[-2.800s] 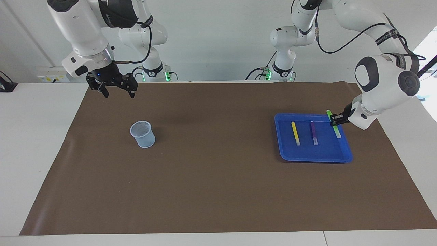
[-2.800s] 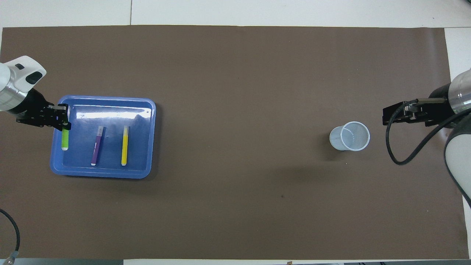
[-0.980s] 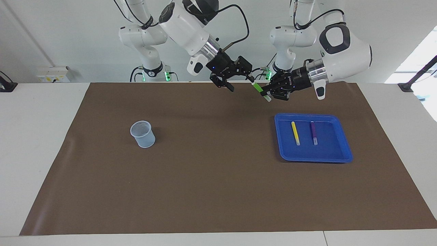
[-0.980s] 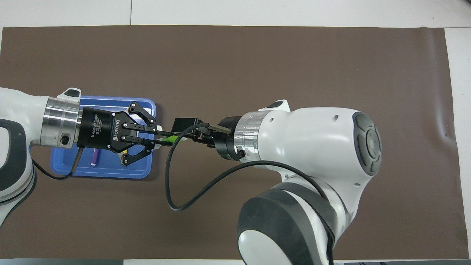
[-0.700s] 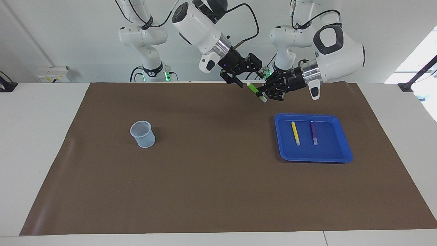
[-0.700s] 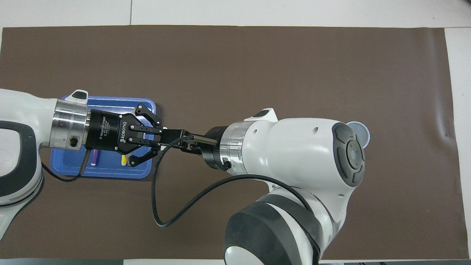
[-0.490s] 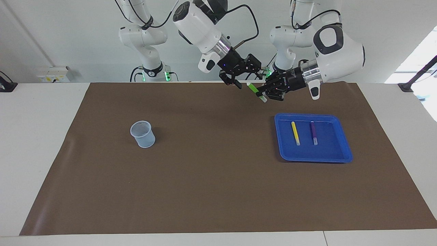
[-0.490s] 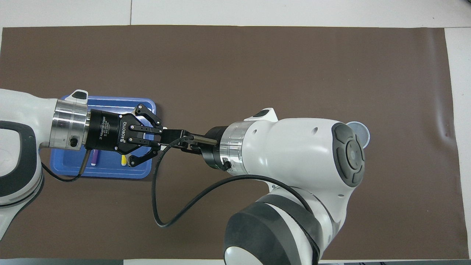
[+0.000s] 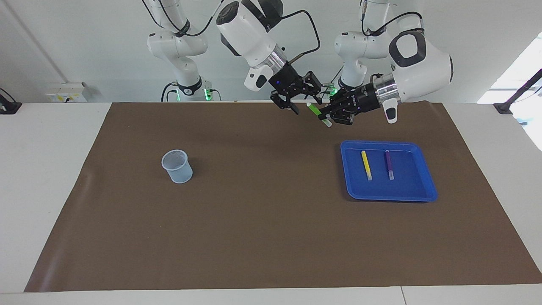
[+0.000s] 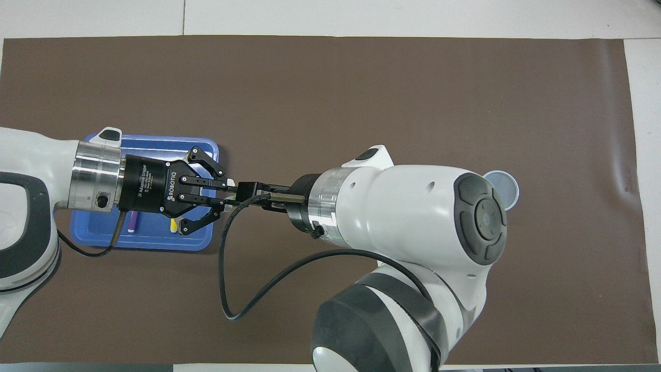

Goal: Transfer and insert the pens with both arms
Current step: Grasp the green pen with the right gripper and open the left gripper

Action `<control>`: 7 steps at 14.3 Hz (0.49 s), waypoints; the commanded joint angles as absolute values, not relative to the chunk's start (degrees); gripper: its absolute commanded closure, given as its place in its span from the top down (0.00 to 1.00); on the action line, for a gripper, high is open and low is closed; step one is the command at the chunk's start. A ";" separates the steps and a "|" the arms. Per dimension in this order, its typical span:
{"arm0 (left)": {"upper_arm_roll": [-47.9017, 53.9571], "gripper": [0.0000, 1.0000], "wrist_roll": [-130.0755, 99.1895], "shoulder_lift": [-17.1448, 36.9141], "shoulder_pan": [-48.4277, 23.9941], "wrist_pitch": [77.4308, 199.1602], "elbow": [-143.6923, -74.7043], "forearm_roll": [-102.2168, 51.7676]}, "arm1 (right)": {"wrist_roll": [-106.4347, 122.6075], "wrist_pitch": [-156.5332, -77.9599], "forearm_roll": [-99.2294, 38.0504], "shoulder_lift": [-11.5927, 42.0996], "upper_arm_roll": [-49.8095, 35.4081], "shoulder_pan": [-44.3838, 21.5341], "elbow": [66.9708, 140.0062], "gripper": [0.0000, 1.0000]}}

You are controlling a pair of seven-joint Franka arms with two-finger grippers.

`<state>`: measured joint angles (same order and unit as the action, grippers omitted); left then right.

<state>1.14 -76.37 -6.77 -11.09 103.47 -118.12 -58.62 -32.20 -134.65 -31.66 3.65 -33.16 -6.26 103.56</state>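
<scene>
- Green marker pen (image 9: 314,111) is held in the air, tilted, over the brown mat (image 9: 271,237) near the edge closest to the robots, between the two large arms
- Left gripper (image 9: 325,115) is clenched on the pen's lower part, just above its pale whitish end; its outer links splay out in the overhead view (image 10: 225,195)
- Right gripper (image 9: 305,104) is at the pen's upper end, meeting the left gripper tip to tip; whether its fingers are released or already pinching the pen cannot be told from either view
- In the overhead view only a sliver of the green pen (image 10: 233,193) shows between the two grippers; the right gripper (image 10: 247,190) is largely covered by its own wrist and cable
- Blue tray (image 9: 417,194) lies on the mat toward the left arm's end of the table; the left arm covers much of it (image 10: 150,240) in the overhead view
- Yellow marker pen (image 9: 366,164) and purple marker pen (image 9: 388,164) lie side by side in the tray, apart from each other, each with its pale end pointing away from the robots
- Pale translucent cup (image 9: 176,166) stands upright on the mat toward the right arm's end of the table, well apart from the tray; in the overhead view only part of its rim (image 10: 508,189) shows past the right arm's elbow
</scene>
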 commanded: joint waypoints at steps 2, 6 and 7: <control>0.70 0.00 -75.41 -8.61 -11.60 104.59 -120.41 -59.77 | -32.34 -135.35 -30.41 4.22 -33.84 -5.71 102.57 0.00; 0.70 0.00 -75.32 -8.70 -11.69 104.68 -120.41 -59.77 | -32.34 -135.35 -30.41 4.31 -33.84 -5.71 102.13 0.00; 0.70 0.00 -75.32 -8.70 -11.69 104.68 -120.41 -59.77 | -32.26 -135.35 -30.41 4.31 -33.84 -5.71 102.13 0.00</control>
